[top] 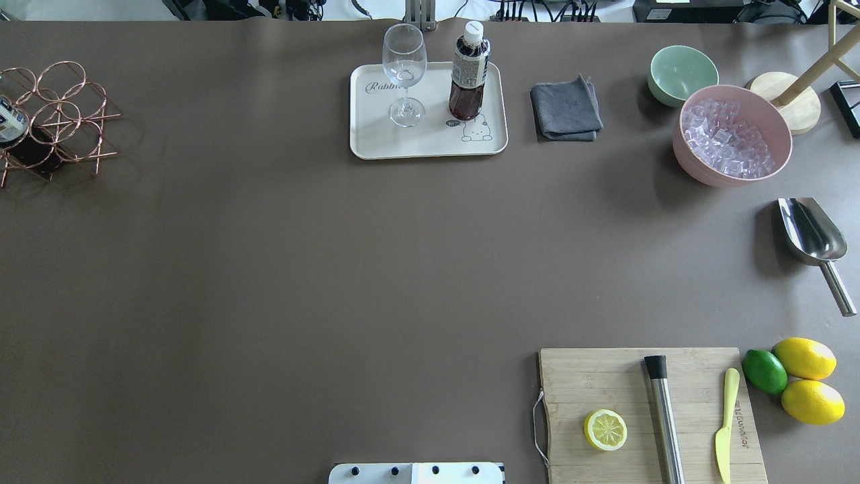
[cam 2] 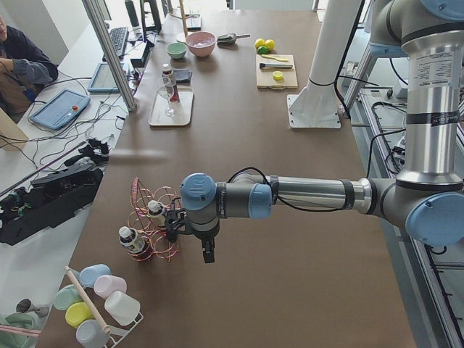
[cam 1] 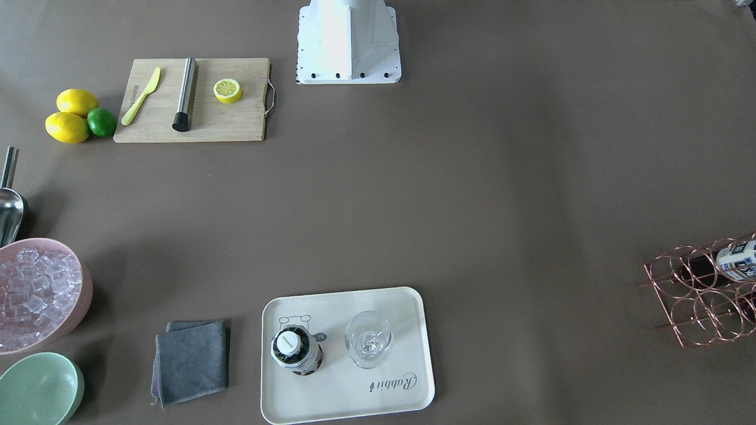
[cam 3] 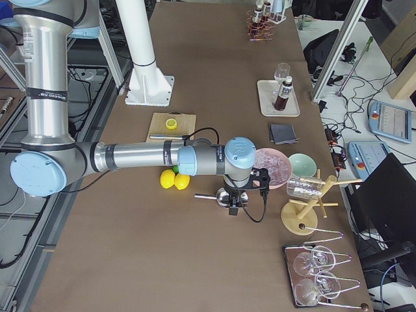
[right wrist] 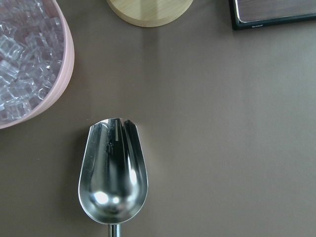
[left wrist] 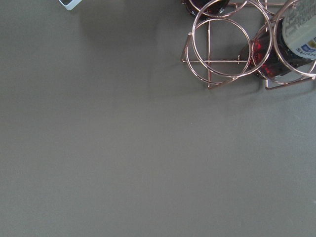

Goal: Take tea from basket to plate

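One tea bottle (top: 468, 70) stands upright on the cream plate (top: 376, 144) beside a wine glass (top: 404, 67); the front view shows its white cap (cam 1: 290, 343). The copper wire basket (top: 54, 114) sits at the table's far left edge with another tea bottle (cam 1: 737, 260) in it. Two bottles (cam 2: 133, 239) stand in its cells in the left view. My left gripper (cam 2: 206, 252) hangs just beside the basket (cam 2: 156, 217), above the table; I cannot tell its state. My right gripper (cam 3: 233, 207) hovers over a metal scoop (cam 3: 221, 195); its state is also unclear.
A pink bowl of ice (top: 731, 138), a green bowl (top: 680, 72) and a grey cloth (top: 566, 111) lie right of the plate. A cutting board (top: 645, 417) carries a lemon half, knife and steel muddler. Lemons and a lime (top: 763, 371) sit beside it.
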Robot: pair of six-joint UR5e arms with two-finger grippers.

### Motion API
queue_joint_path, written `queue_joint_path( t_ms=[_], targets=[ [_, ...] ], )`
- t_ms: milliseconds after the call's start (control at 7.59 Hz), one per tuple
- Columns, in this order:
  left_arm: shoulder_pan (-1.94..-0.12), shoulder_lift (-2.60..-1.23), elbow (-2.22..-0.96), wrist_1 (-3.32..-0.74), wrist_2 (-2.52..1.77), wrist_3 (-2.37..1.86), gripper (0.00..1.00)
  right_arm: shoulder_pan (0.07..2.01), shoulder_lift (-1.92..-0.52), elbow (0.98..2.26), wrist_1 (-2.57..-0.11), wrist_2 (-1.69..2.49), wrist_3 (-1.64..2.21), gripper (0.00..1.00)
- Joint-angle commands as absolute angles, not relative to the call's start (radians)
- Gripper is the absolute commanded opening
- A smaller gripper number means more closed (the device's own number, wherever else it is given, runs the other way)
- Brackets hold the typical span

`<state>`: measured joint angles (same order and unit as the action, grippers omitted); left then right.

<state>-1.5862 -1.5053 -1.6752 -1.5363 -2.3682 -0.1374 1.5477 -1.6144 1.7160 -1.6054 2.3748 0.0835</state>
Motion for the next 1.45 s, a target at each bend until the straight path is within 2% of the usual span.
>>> queue_joint_path(
  t_ms=[0, 1317],
  targets=[
    [-1.586, -1.505, -1.674, -1.537, -2.368, -0.138, 0.98, 1.548, -1.615, 1.713, -1.605, 2.37, 0.078, 1.0],
    [-1.585, -1.505, -1.681, -1.568, -2.367, -0.135, 0.98, 1.555, -1.615, 1.717, -1.605, 2.367, 0.078, 1.0]
  ],
)
